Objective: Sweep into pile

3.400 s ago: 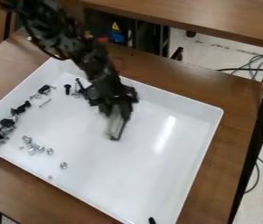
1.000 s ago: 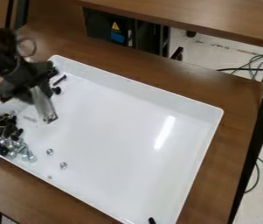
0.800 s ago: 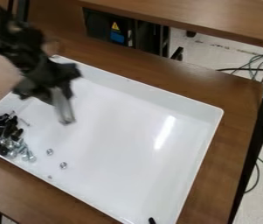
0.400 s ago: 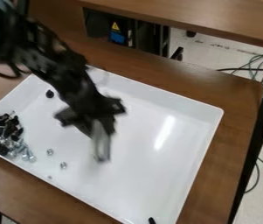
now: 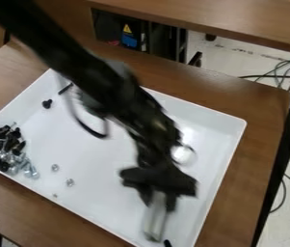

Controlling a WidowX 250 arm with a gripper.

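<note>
The sweeping looks to be more than half done, I would judge. A dense pile of mixed black and silver metal screws and small hardware [image 5: 6, 150] lies in the left corner of the shallow white plastic tray [image 5: 236, 143], which stands on the brown wooden worktop [image 5: 265, 123]. Some pieces are outside this pile. Nearest to it are two small, round silver nuts [image 5: 55, 167], apart from each other, and close to the front wall there is one tiny pale bit [image 5: 55, 195]. Toward the upper corner I see a short black screw with a broad head [image 5: 46, 103], and near it a thin black rod-like piece [image 5: 65, 89]. A small black piece [image 5: 167, 243] is at the bottom corner, well apart from the pile.

The black claw [image 5: 158, 208] is over the lower part of the tray, and a long, pale, narrow strip [image 5: 154, 226] points down from it, its end just beside that small black piece. The claw is closed and grips this strip. What is left, in my judgement, is to bring these stray pieces over to the pile.
</note>
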